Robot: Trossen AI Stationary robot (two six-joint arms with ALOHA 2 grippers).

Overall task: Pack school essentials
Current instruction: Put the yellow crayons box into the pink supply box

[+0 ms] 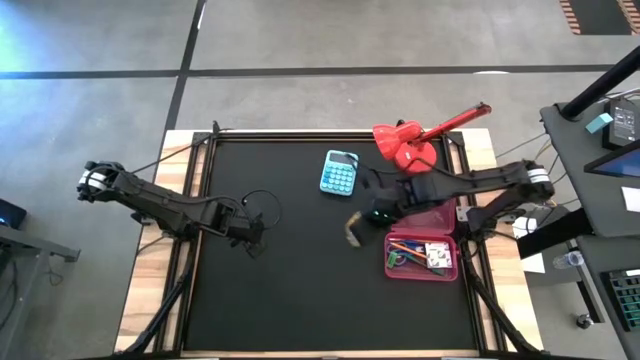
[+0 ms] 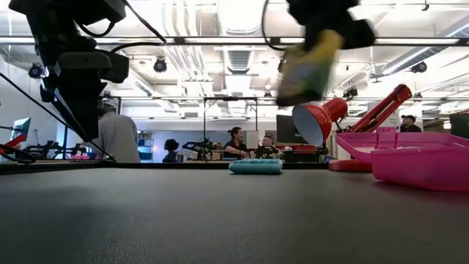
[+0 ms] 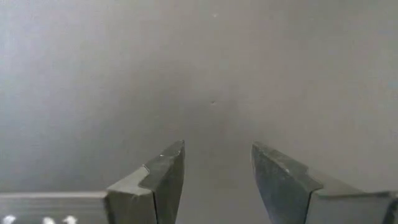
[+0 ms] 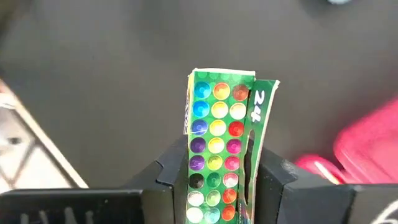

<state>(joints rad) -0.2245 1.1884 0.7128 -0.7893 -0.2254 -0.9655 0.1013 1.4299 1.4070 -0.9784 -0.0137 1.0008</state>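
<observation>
Table mat (image 1: 300,270): black, matt, smooth. Table edge (image 1: 160,270): bare pale wood. Box (image 4: 224,155): printed card, slight sheen, held between matt dark plastic fingers (image 4: 165,186). Tray (image 2: 418,163): pink translucent glossy plastic. Lamp (image 2: 316,121): glossy red shade, material cannot be told. Calculator (image 1: 339,173): light-blue plastic.

High view looks straight down; low view level across the black-topped desk (image 1: 300,280); both share the red desk lamp (image 2: 316,121)

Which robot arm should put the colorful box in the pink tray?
The right. Its gripper already holds the green box near the pink tray; the left gripper is open, empty and farther off.
</observation>
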